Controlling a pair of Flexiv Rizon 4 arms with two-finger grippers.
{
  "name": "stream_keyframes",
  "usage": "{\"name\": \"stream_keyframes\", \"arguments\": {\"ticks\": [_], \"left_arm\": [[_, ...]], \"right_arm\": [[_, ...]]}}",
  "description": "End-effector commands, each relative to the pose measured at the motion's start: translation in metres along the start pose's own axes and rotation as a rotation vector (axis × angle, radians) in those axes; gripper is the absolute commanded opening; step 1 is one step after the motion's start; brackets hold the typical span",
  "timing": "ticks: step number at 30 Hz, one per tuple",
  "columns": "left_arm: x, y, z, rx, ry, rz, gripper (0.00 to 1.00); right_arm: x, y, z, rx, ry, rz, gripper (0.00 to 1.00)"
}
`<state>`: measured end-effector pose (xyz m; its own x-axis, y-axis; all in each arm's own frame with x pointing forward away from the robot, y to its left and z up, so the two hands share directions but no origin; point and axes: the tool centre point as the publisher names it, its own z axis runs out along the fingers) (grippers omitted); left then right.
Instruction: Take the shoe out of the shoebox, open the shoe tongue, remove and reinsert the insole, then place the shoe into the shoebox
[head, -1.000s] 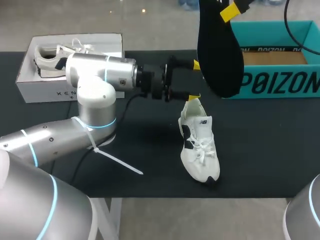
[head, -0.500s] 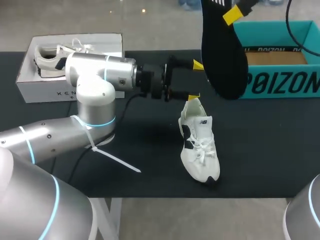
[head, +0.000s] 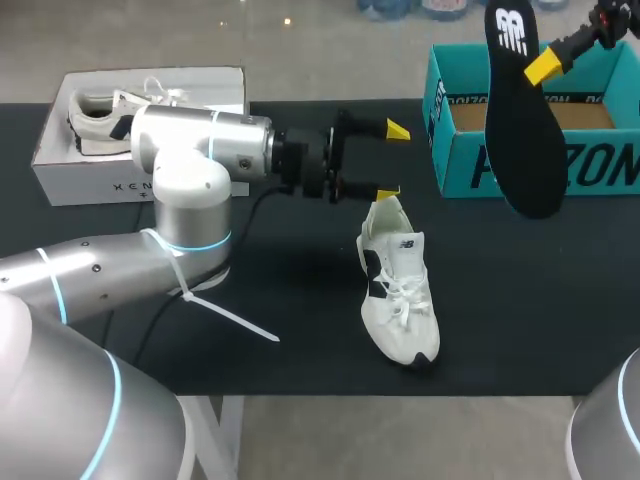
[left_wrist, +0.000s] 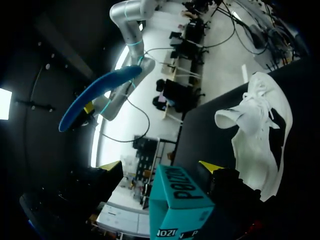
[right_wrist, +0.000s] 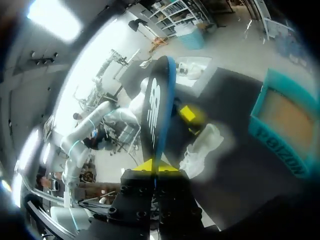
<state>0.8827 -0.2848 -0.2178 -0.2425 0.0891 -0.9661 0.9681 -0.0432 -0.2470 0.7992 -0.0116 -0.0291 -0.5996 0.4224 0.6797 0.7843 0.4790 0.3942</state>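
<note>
pinching the black insole (head: 520, 130) near its heel end, our right gripper (head: 545, 66) holds it upright in the air, toe end down, in front of the open teal shoebox (head: 460, 160). we see the white shoe (head: 400, 295) lying on the black table (head: 300, 300), outside the shoebox. our left gripper (head: 392, 160) hovers just beside the shoe's heel, fingers spread wide and gripping nothing. a white box (head: 100, 185) with another shoe (head: 100, 115) sits at the table's far left.

Head view high, behind; wrist views near; shoe (head: 400, 310) shared.
</note>
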Motion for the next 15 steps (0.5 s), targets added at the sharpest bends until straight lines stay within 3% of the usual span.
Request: {"name": "stream_keyframes", "arguments": {"ticks": [1,8,15], "left_arm": [[0.001,0.000,0.002,-0.002,-0.002,0.002,1.00],[0.001,0.000,0.002,-0.002,-0.002,0.002,1.00],[-0.002,-0.008,0.000,0.002,0.000,0.052,1.00]], "right_arm": [[-0.047,-0.014,0.021,-0.020,0.183,0.070,0.00],[-0.065,-0.018,0.051,0.046,0.220,0.152,0.00],[-0.085,-0.012,0.078,0.141,0.135,0.205,0.00]]}}
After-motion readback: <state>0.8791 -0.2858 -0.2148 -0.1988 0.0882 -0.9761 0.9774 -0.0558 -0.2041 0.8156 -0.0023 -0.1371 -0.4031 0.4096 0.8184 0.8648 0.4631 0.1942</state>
